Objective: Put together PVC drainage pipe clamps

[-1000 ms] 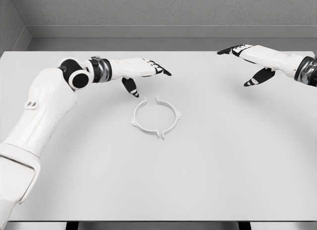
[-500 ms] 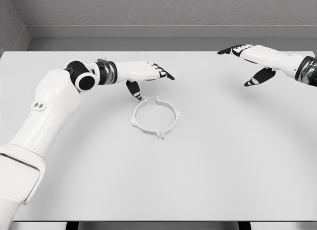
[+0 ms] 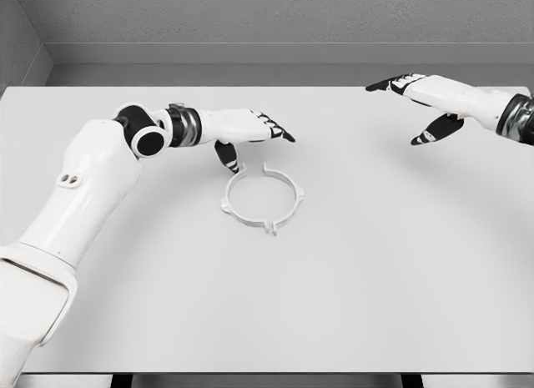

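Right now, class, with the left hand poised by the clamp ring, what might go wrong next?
1. The left hand, fingers spread, hovers at the open gap of the thin white plastic clamp ring; its thumb could nudge the ring across the smooth white table.
2. The ring lies flat, so pinching it may be hard.

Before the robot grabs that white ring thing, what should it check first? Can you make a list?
1. Clamp ring lies flat on the table: ok.
2. Left hand is open, holding nothing: ok.
3. Left thumb tip is close to the ring's open end at the back: ok, though touching or not: cannot tell.
4. Right hand is open and far from the ring: ok.
5. A second clamp piece to join on: ok, the ring is two separate halves.
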`<act>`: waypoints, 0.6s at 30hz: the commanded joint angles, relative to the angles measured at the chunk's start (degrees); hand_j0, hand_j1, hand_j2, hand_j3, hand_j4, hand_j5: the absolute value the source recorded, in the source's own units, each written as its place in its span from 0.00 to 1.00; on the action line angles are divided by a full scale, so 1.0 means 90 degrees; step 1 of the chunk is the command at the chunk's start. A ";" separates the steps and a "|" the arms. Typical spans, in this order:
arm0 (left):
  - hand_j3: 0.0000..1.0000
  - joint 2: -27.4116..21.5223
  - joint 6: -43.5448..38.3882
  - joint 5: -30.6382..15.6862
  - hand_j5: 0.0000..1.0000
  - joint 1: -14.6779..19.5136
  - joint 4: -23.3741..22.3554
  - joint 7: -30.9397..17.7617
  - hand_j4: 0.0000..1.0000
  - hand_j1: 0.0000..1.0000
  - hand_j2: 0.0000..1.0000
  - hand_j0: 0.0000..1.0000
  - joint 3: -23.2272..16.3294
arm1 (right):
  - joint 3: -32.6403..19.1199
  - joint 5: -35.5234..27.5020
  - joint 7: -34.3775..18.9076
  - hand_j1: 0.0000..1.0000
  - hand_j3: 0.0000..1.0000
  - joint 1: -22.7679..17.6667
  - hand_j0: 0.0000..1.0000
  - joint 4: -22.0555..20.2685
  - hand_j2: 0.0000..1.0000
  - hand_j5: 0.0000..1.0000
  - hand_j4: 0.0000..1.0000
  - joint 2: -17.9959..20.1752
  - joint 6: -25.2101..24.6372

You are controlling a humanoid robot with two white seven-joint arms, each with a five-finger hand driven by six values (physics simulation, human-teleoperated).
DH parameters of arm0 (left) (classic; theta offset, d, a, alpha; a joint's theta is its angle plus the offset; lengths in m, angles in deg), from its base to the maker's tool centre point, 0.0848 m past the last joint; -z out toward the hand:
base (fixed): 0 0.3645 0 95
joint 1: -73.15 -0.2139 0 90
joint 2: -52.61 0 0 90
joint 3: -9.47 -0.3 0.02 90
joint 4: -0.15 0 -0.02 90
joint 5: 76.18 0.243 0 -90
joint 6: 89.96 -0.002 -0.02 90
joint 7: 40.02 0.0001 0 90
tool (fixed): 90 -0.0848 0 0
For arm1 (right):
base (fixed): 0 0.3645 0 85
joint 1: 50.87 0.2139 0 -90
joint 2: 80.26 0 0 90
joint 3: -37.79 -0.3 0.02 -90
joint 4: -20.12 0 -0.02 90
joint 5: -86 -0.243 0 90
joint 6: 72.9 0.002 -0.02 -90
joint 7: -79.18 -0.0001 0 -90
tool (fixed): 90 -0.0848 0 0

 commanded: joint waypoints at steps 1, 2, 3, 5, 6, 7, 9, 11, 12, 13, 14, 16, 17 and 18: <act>1.00 0.0017 -0.0018 -0.0040 1.00 0.0000 0.0001 0.0004 1.00 1.00 1.00 1.00 -0.0072 | -0.0005 -0.0044 0.0003 1.00 1.00 0.0010 1.00 -0.0005 1.00 1.00 1.00 0.0006 -0.0018; 1.00 0.0017 -0.0018 -0.0040 1.00 0.0000 0.0011 0.0004 1.00 1.00 1.00 1.00 -0.0072 | -0.0005 -0.0044 0.0003 1.00 1.00 0.0000 1.00 -0.0005 1.00 1.00 1.00 0.0006 -0.0018; 1.00 0.0027 -0.0018 -0.0040 1.00 0.0000 0.0011 0.0004 1.00 1.00 1.00 1.00 -0.0072 | -0.0005 -0.0044 0.0003 1.00 1.00 0.0010 1.00 -0.0005 1.00 1.00 1.00 0.0006 -0.0018; 1.00 0.0066 -0.0018 -0.0040 1.00 0.0000 0.0021 0.0004 1.00 1.00 1.00 1.00 -0.0082 | -0.0005 -0.0044 0.0003 1.00 1.00 0.0000 1.00 -0.0005 1.00 1.00 1.00 0.0006 -0.0018; 1.00 0.0076 -0.0018 -0.0040 1.00 0.0000 0.0021 0.0004 1.00 1.00 1.00 1.00 -0.0082 | -0.0005 -0.0044 0.0003 1.00 1.00 0.0000 1.00 -0.0005 1.00 1.00 1.00 0.0006 -0.0018; 1.00 0.0095 -0.0018 -0.0040 1.00 0.0000 0.0021 0.0004 1.00 1.00 1.00 1.00 -0.0082 | -0.0005 -0.0044 0.0003 1.00 1.00 0.0000 1.00 -0.0005 1.00 1.00 1.00 0.0006 -0.0018; 1.00 0.0115 -0.0018 -0.0040 1.00 0.0000 0.0021 0.0004 1.00 1.00 1.00 1.00 -0.0082 | -0.0005 -0.0044 0.0003 1.00 1.00 0.0000 1.00 -0.0005 1.00 1.00 1.00 0.0006 -0.0018; 1.00 0.0115 -0.0018 -0.0040 1.00 0.0000 0.0021 0.0004 1.00 1.00 1.00 1.00 -0.0082 | -0.0015 -0.0044 0.0003 1.00 1.00 0.0000 1.00 -0.0005 1.00 1.00 1.00 0.0015 -0.0018; 1.00 0.0125 -0.0018 -0.0040 1.00 0.0000 0.0021 0.0004 1.00 1.00 1.00 1.00 -0.0082 | -0.0005 -0.0044 0.0003 1.00 1.00 0.0000 1.00 -0.0005 1.00 1.00 1.00 0.0015 -0.0018; 1.00 0.0125 -0.0018 -0.0040 1.00 0.0000 0.0021 0.0004 1.00 1.00 1.00 1.00 -0.0082 | -0.0005 -0.0044 0.0003 1.00 1.00 0.0000 1.00 -0.0005 1.00 1.00 1.00 0.0015 -0.0018; 1.00 0.0125 -0.0018 -0.0040 1.00 0.0000 0.0021 0.0004 1.00 1.00 1.00 1.00 -0.0082 | -0.0005 -0.0044 0.0003 1.00 1.00 0.0000 1.00 -0.0005 1.00 1.00 1.00 0.0006 -0.0018; 1.00 0.0125 -0.0018 -0.0040 1.00 0.0000 0.0021 0.0004 1.00 1.00 1.00 1.00 -0.0082 | -0.0015 -0.0044 0.0003 1.00 1.00 0.0010 1.00 -0.0005 1.00 1.00 1.00 0.0006 -0.0018; 1.00 0.0115 -0.0018 -0.0049 1.00 0.0000 0.0021 0.0004 1.00 1.00 1.00 1.00 -0.0072 | -0.0005 -0.0044 0.0003 1.00 1.00 0.0000 1.00 -0.0005 1.00 1.00 1.00 0.0006 -0.0018; 1.00 0.0096 -0.0018 -0.0049 1.00 0.0010 0.0021 0.0004 1.00 1.00 1.00 1.00 -0.0033 | -0.0015 -0.0044 0.0003 1.00 1.00 0.0000 1.00 -0.0005 1.00 1.00 1.00 0.0006 -0.0018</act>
